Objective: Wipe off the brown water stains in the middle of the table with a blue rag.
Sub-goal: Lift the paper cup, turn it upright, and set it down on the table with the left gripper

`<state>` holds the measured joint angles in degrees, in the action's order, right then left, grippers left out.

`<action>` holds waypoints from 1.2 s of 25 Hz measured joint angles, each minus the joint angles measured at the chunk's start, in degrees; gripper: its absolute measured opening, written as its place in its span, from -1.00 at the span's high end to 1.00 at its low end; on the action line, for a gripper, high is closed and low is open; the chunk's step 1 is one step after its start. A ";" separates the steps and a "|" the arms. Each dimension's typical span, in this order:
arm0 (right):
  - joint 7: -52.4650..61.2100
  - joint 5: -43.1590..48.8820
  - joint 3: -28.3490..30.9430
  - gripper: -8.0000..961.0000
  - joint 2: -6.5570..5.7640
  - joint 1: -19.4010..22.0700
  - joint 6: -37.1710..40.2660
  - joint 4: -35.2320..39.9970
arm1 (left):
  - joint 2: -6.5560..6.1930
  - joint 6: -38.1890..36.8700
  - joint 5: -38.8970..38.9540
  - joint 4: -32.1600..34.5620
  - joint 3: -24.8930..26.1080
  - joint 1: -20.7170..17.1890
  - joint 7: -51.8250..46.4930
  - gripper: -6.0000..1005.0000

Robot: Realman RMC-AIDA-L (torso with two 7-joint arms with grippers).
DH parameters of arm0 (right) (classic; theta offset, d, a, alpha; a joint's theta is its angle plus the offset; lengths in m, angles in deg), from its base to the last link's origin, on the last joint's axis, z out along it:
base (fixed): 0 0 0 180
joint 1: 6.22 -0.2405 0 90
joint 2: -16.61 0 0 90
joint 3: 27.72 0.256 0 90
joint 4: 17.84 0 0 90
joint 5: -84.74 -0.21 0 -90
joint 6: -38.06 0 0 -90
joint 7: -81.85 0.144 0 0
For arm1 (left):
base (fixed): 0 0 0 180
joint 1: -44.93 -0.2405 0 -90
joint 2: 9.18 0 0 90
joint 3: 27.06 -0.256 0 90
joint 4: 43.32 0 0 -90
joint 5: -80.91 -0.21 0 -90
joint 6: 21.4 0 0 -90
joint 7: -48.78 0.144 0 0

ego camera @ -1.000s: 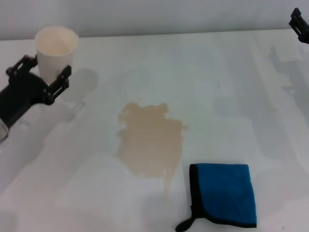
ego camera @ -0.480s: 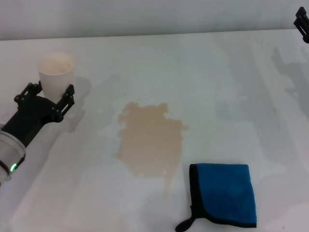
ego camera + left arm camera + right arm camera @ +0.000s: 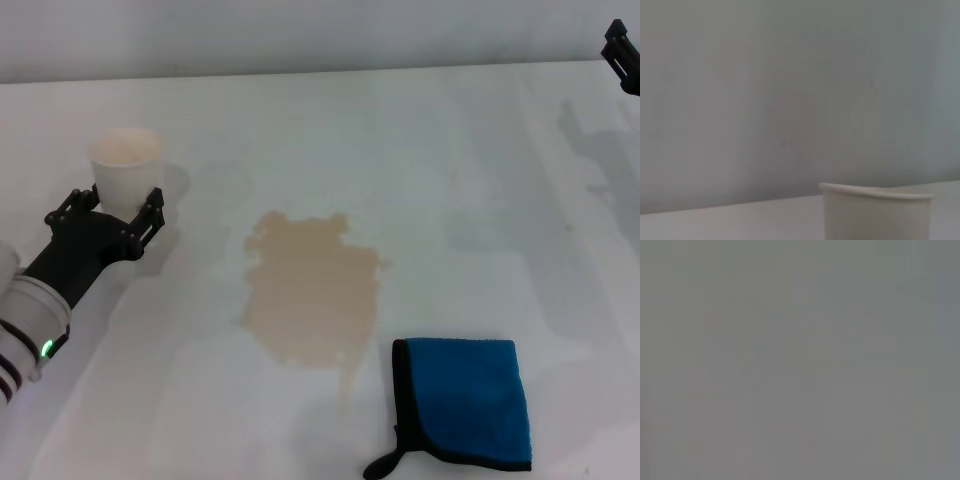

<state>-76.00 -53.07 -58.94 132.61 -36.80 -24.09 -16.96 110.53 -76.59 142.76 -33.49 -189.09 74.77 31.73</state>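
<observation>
On the white desk (image 3: 450, 150), the only upright obstacle was the paper cup (image 3: 127, 168) in the upper left of the frame, with the left claw (image 3: 108, 207) closed on it. The brown water stains (image 3: 312, 290) lay flat in the middle, and the blue rag (image 3: 465, 402) lay flat at the lower right, just beside the stain's drip tail. The right claw (image 3: 622, 55) sat at the upper right edge, well apart from the rag, with bare desk between them.
</observation>
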 joint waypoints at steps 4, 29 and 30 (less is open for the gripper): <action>0.00 0.05 -0.37 -0.81 0.01 -0.08 0.00 0.00 | 0.00 1.91 0.02 0.20 0.02 0.08 0.00 -0.36; 0.09 0.08 -0.62 -0.81 0.00 -1.43 0.46 0.00 | 0.18 6.89 -0.33 2.63 -0.49 0.05 4.97 -0.38; 0.09 0.08 -0.64 -0.81 0.02 -1.40 0.43 0.00 | 0.17 6.88 -0.32 2.76 -0.49 -0.08 4.97 -0.38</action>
<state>-75.91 -52.98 -59.58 132.63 -38.20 -23.66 -16.96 110.70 -69.71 142.44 -30.73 -189.58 74.69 36.70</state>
